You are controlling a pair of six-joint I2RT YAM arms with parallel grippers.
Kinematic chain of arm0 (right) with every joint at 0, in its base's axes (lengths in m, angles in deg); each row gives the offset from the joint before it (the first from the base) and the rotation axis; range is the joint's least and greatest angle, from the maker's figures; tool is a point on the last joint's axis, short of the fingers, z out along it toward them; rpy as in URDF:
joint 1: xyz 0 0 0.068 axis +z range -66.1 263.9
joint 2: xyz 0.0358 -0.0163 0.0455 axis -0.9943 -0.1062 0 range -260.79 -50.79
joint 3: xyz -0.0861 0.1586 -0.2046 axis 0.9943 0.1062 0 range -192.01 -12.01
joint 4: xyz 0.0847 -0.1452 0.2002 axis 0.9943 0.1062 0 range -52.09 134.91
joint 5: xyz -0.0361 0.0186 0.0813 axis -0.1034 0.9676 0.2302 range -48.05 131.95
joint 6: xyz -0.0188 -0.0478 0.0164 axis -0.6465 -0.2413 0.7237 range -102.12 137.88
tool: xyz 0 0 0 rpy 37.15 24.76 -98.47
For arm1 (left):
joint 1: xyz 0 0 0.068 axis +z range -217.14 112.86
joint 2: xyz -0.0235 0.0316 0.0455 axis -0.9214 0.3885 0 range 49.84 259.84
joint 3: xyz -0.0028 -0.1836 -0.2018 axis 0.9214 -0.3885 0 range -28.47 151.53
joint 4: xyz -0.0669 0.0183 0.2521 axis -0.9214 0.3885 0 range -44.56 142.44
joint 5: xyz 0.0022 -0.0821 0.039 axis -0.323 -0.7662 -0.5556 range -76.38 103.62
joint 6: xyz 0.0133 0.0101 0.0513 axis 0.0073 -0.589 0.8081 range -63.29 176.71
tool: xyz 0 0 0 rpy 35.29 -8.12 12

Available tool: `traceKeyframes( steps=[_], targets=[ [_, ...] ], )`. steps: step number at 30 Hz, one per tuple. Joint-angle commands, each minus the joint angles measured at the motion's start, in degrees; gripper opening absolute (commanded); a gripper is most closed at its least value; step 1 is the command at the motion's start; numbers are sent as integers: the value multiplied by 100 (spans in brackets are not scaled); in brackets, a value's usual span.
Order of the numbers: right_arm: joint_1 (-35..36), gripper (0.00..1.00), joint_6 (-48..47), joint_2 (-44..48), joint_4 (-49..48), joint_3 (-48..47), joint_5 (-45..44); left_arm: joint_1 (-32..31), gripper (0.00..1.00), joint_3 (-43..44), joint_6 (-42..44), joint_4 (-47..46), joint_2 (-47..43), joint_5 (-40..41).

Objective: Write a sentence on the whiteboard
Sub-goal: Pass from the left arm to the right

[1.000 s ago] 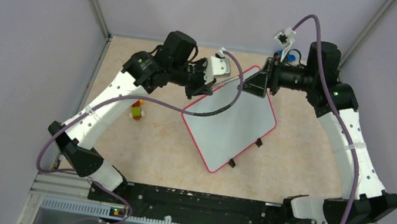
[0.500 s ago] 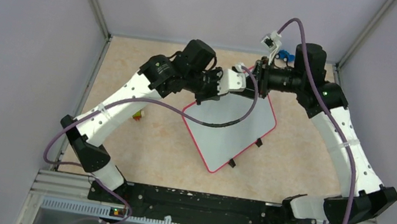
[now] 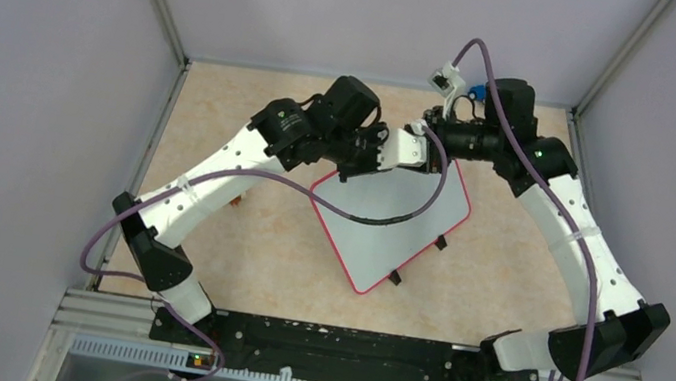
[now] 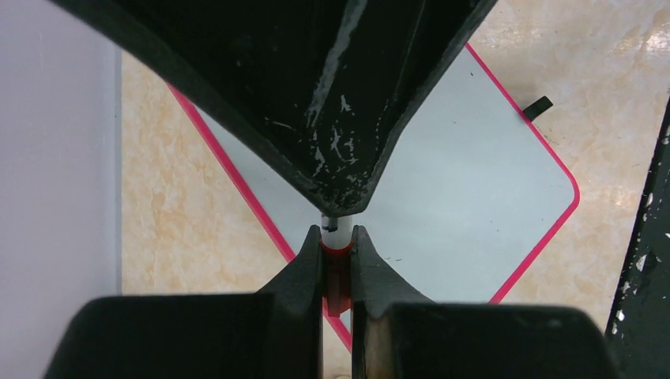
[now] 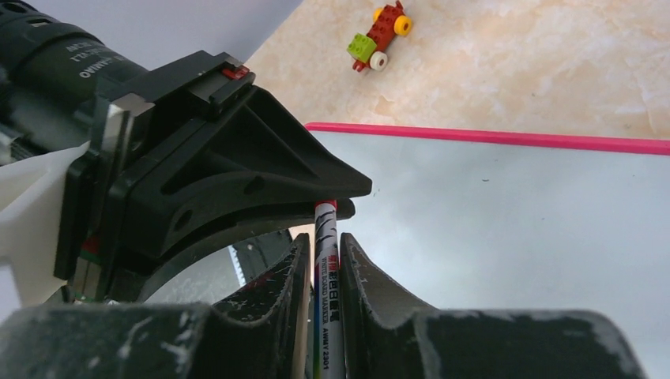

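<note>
Red-capped marker (image 5: 325,300) bridges both grippers above the blank whiteboard's (image 3: 397,245) upper corner, mid-frame: left gripper (image 4: 337,234) clamps its cap, right gripper (image 5: 325,241) flanks its barrel, grip unclear.

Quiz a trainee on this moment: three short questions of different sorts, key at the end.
1. True or false: the whiteboard already carries red writing.
2. Which part of the marker is the left gripper pinching? A) the white printed barrel B) the red end C) nothing, its fingers are empty
3. Fill in: in the right wrist view, the brick toy car sits on the table ___ the whiteboard's pink frame.

Key: 1 false, the board is blank; 2 B; 3 outside.
</note>
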Motion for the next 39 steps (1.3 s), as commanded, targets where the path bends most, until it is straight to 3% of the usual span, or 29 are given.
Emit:
traceKeyframes(
  steps=[1, 6, 10, 12, 14, 18, 20, 22, 27, 33, 39],
  targets=[
    [119, 16, -216, -64, 164, 1, -31, -54, 0, 200, 126, -73, -4, 144],
    [142, 13, -288, -100, 241, -18, -17, -73, 0, 164, 140, -96, -11, 165],
    [142, 1, -284, -133, 234, -64, 28, -120, 0, 142, 195, -102, -39, 172],
    [143, 0, -267, -141, 239, -65, 119, -138, 0, 138, 187, -108, -46, 252],
    [142, 0, -274, -140, 248, -85, 187, -119, 13, 134, -28, -174, -82, 366],
    [-42, 0, -233, -55, 121, -109, 242, 122, 57, 21, -317, -247, -362, -72],
    [-237, 0, -94, 15, -50, -77, 403, 386, 70, 12, -499, -248, -482, -494],
    [-452, 0, 12, 36, -178, -84, 580, 844, 76, -9, -719, -302, -618, -1140],
    [-774, 0, 693, 133, -904, 72, 1223, 1831, 79, -802, -1509, -1423, -1263, -2666],
    [-776, 0, 1841, 398, -2190, 763, 1691, 1989, 80, -1094, -2469, -1977, -1340, -3822],
    [-776, 0, 2543, 522, -3103, 1179, 2085, 2010, 79, -1453, -2862, -2474, -1336, -4376]
  ],
)
